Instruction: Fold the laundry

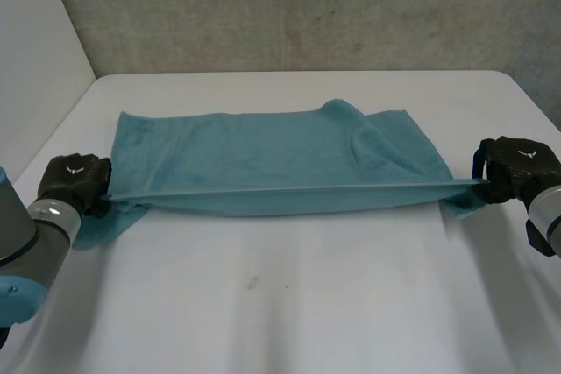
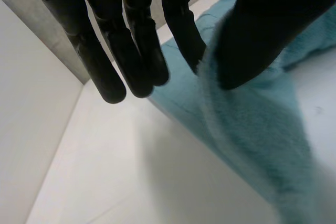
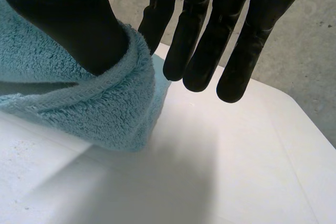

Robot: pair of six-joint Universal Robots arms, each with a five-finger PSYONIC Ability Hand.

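A teal towel (image 1: 263, 159) lies spread across the white table (image 1: 280, 304), its near edge lifted and pulled taut between my two hands. My left hand (image 1: 74, 179) holds the near left corner. In the left wrist view the thumb (image 2: 262, 30) pinches the towel (image 2: 252, 129) against one finger while the other fingers (image 2: 131, 51) hang straight. My right hand (image 1: 517, 166) holds the near right corner. There the thumb (image 3: 68, 19) presses a fold of towel (image 3: 79, 103) against a finger, with the remaining fingers (image 3: 210, 40) straight. A loose fold bunches at the towel's far right.
A grey concrete wall (image 1: 307, 6) runs behind the table, and a white panel (image 1: 35, 41) stands along its left side. Bare tabletop stretches between the towel and the near edge.
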